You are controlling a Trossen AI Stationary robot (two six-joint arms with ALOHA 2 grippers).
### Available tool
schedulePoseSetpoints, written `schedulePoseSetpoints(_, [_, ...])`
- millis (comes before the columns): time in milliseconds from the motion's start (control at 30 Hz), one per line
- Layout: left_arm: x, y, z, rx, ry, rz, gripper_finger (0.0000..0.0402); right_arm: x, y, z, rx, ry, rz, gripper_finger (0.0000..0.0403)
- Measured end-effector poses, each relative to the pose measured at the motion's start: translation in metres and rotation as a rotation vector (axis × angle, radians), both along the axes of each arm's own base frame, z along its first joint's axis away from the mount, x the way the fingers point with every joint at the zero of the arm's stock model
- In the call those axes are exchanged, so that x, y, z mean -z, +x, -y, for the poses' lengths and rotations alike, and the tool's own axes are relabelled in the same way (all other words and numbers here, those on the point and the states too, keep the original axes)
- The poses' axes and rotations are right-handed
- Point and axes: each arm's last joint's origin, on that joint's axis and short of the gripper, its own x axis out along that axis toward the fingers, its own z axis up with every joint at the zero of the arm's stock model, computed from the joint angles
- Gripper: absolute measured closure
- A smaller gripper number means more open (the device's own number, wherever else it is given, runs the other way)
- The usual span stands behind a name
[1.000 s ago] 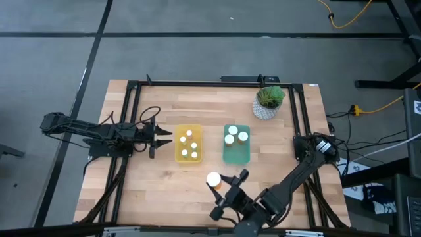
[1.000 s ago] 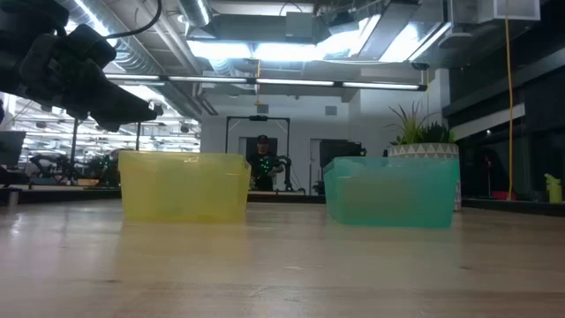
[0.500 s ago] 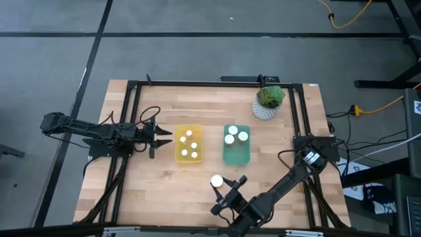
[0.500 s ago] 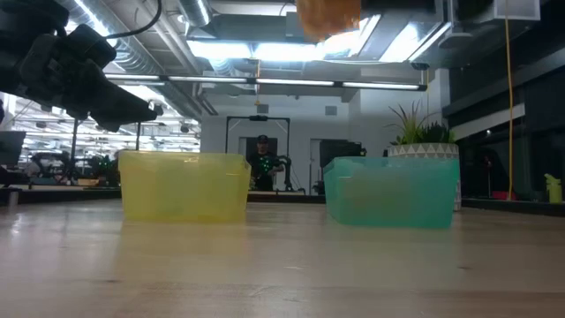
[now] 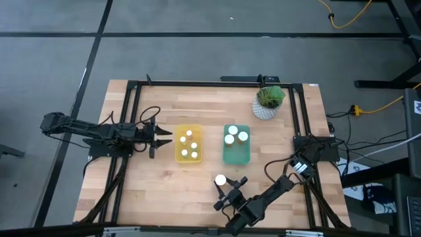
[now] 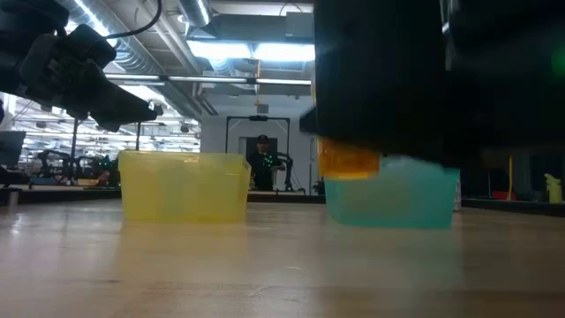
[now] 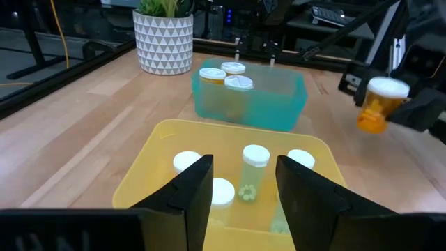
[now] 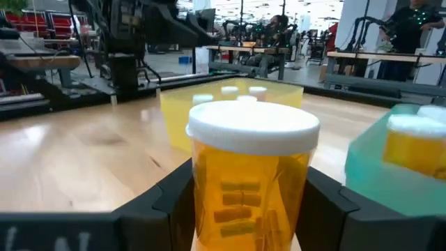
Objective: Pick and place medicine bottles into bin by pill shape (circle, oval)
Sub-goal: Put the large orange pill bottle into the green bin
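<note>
Bottle sorting could fail over the table (image 5: 158, 191) if the right claw (image 5: 228, 191), clenched on the orange bottle (image 8: 251, 188) of oblong pills near the front edge, mistakes green bin (image 5: 236, 153) for yellow bin (image 5: 177, 153) or slips, while the left claw (image 5: 161, 138) waits released beside yellow

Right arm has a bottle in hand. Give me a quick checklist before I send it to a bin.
1. Grip: right claw shut on the orange bottle, upright, cap on: ok.
2. Pill shape: elongated pills show through the bottle wall; oval is likely, but not certain: cannot tell.
3. Green bin: three bottles at its far end, near half free: ok.
4. Yellow bin: four or five white-capped bottles inside, little room: not ok.
5. Left claw beside the yellow bin, away from the green one: ok.
</note>
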Motion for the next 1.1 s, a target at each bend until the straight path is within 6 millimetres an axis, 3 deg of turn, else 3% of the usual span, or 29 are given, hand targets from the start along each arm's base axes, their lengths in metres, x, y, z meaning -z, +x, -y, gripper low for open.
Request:
schedulePoseSetpoints(233, [0.0,0.0,0.0,0.0,0.0,0.0,0.0252,0.014,0.003,0.004,0.017,-0.039,-0.015,0.0218])
schedulePoseSetpoints(333, [0.0,0.0,0.0,0.0,0.0,0.0,0.0252,0.016,0.008,0.017,0.051,-0.123,-0.091,0.0218])
schedulePoseSetpoints(467, [0.0,0.0,0.0,0.0,0.0,0.0,0.0252,0.016,0.022,0.036,0.105,-0.099,-0.072,0.0218])
schedulePoseSetpoints(767, [0.0,0.0,0.0,0.0,0.0,0.0,0.0252,0.016,0.034,0.051,0.142,-0.067,-0.073,0.0218])
schedulePoseSetpoints(933, [0.0,0.0,0.0,0.001,0.0,0.0,0.0252,0.014,0.039,0.047,0.139,0.033,0.041,0.0218])
schedulePoseSetpoints(1100, [0.0,0.0,0.0,0.0,0.0,0.0,0.0252,0.013,0.036,0.039,0.118,0.031,0.031,0.0218])
